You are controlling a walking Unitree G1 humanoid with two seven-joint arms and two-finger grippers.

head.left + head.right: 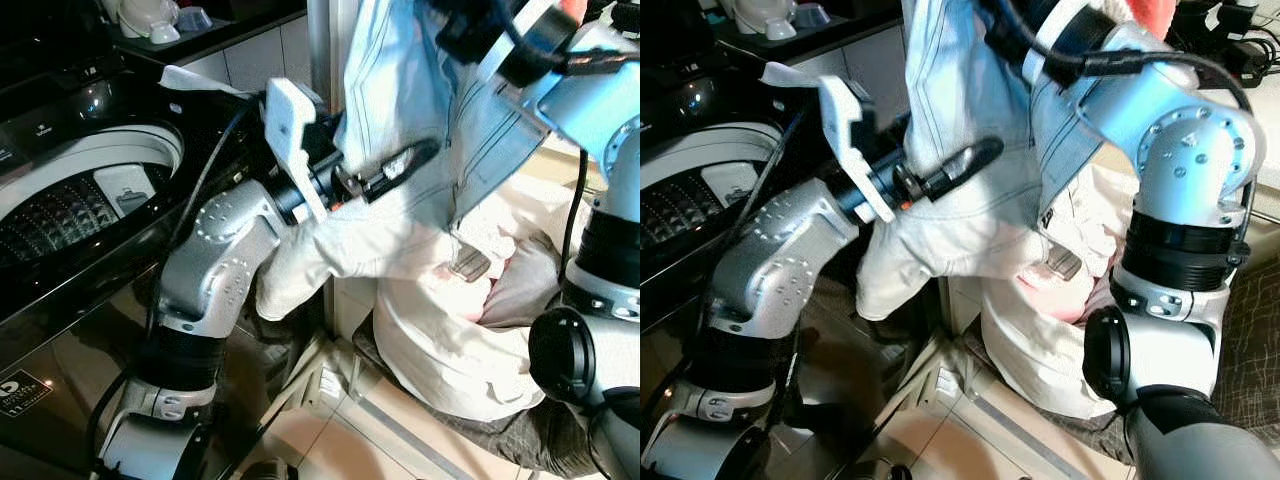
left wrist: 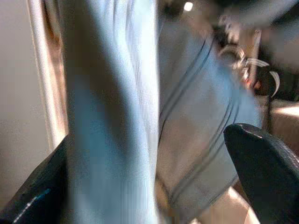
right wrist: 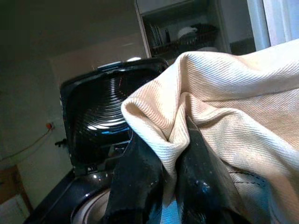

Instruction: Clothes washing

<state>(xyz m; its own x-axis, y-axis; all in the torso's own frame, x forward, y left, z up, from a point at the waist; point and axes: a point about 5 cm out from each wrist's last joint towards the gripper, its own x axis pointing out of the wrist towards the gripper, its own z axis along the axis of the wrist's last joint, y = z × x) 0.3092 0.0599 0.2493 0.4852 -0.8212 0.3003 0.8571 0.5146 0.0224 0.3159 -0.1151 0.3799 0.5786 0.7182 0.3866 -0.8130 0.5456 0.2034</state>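
A light blue denim garment hangs in front of me, lifted from above by my right arm. In the right wrist view my right gripper is shut on a cream fold of the garment. My left gripper reaches sideways into the hanging denim. In the left wrist view its fingers stand wide apart with the denim between them, so it is open. The washing machine's open drum lies at the left.
The washer's raised black lid stands behind the drum. Below the hanging garment a heap of white laundry rests on a grey cushioned seat. A dark counter with white cups runs along the back left. Tiled floor shows between washer and heap.
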